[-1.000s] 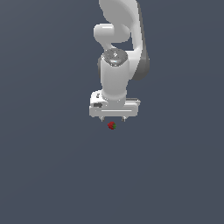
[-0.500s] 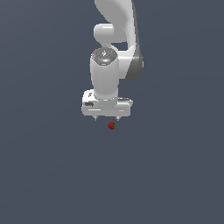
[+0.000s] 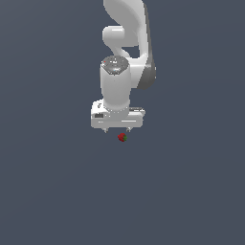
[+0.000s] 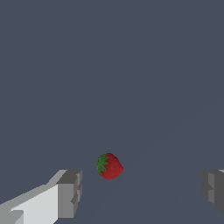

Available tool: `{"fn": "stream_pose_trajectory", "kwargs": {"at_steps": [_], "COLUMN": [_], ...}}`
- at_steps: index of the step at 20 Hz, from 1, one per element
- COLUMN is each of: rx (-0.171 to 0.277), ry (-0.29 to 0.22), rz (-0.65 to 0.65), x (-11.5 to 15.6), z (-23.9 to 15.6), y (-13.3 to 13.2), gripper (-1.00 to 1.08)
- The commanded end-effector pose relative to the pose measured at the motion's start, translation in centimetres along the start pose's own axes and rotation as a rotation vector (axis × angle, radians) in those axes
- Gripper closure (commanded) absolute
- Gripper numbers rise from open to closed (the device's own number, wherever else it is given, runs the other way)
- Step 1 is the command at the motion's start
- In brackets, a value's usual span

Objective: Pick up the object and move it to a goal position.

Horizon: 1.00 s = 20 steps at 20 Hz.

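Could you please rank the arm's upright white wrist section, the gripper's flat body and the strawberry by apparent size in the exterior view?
1. The upright white wrist section looks largest.
2. The gripper's flat body looks somewhat smaller, wide but shallow.
3. The strawberry is by far the smallest, a speck just below the fingers.

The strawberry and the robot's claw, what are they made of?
The strawberry looks like soft, bumpy red fruit with a green leafy cap, though it is only a simulator render. The gripper looks like hard, smooth white plastic with matte grey finger pads; metal is possible.
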<state>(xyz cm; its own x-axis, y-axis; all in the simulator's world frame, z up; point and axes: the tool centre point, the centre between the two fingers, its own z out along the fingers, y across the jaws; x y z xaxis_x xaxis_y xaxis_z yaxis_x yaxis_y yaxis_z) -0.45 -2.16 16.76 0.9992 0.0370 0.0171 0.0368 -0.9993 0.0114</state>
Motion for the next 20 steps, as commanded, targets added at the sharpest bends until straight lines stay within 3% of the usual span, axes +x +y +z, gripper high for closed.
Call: {"fn": "stream_pose_trajectory", "kwargs": {"at_steps": [1, 20], "rx": [-0.001, 0.011], "ry": [-0.002, -0.013], "rz": [-0.034, -0.471], "x": [-0.3, -4.7], "z": [0.7, 8.3], "y": [-0.1, -2.2], "gripper": [-0.92, -0.92]}}
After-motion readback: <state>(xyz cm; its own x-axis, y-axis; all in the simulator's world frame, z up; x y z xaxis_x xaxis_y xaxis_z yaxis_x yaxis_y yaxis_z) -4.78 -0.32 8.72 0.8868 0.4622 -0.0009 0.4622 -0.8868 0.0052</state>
